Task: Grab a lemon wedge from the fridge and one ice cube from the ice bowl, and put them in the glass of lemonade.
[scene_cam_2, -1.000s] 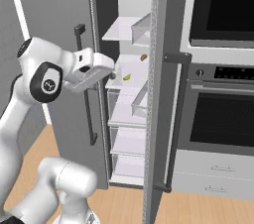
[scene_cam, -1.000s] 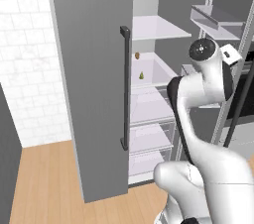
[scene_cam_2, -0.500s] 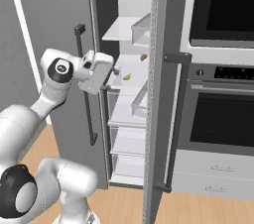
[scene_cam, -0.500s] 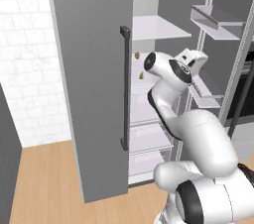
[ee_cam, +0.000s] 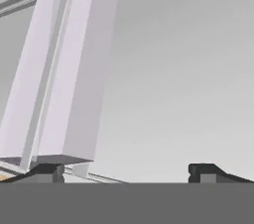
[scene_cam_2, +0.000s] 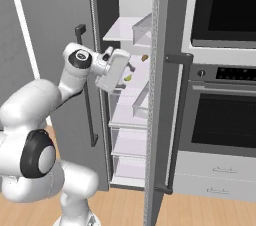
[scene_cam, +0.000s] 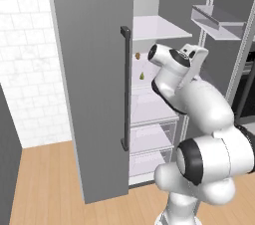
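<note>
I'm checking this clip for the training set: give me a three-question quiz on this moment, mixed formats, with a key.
1. True or false: the fridge stands open, its white shelves showing.
2. Multiple choice: on the shelf inside, the lemon wedge lies near
A) a tiny orange-brown lump
B) a milk carton
C) a red apple
3. Fill in: the gripper has its fingers spread ____, with nothing between them.

Key: 1 true; 2 A; 3 open. The hand reaches into the fridge at shelf height, and the lemon wedge rests on the shelf, not gripped.
</note>
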### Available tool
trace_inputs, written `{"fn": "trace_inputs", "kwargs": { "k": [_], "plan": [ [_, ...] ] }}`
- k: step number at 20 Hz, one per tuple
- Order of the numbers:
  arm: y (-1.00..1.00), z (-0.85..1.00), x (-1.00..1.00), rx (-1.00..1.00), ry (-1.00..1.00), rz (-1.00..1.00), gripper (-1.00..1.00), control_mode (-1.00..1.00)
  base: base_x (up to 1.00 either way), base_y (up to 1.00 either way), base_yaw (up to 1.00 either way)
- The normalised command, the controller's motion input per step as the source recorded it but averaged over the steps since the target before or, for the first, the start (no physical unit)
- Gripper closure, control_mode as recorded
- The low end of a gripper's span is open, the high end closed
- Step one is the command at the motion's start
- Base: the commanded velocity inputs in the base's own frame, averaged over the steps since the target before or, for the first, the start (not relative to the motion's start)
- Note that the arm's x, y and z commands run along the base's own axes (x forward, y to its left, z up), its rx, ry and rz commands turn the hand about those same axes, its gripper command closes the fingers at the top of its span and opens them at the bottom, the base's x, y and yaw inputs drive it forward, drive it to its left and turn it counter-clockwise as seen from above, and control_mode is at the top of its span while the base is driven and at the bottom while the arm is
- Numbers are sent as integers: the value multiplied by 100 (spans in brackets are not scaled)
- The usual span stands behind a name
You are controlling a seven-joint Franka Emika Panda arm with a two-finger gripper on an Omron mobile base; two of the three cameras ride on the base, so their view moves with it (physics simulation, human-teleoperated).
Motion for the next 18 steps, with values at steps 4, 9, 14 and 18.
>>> {"fn": "trace_inputs", "kwargs": {
  "k": [4,9,14,18],
  "plan": [
    [-52,-36,25,0,4,-2,-100,-100,0,0,0],
    [-50,-41,3,0,2,0,-100,-100,0,0,0],
    [-52,-10,0,0,2,0,-100,-100,0,0,0],
    [-54,0,0,0,0,0,-100,-100,0,0,0]
  ]
}}
